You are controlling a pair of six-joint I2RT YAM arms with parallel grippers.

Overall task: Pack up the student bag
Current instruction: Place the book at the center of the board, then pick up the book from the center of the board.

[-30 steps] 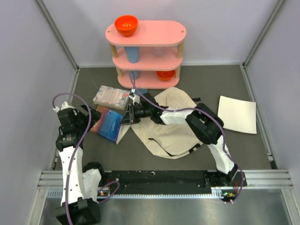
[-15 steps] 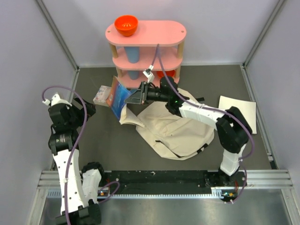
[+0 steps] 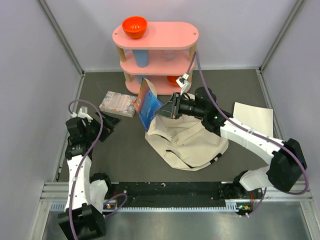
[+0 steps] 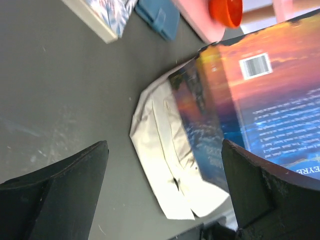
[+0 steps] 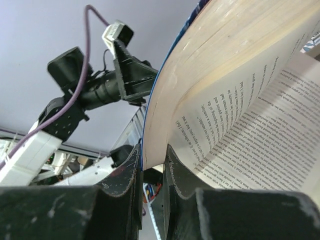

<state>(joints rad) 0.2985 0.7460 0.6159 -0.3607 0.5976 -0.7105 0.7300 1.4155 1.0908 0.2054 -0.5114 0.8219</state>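
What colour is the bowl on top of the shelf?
The bowl is bright orange, clearest in the top external view.

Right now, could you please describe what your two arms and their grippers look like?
Both arms are built alike. The left arm and the right arm have white link shells between bulky black joints, and a purple cable runs along each. The left gripper has broad, black, wedge-shaped fingers. The right gripper is black too, with a small white module mounted behind it.
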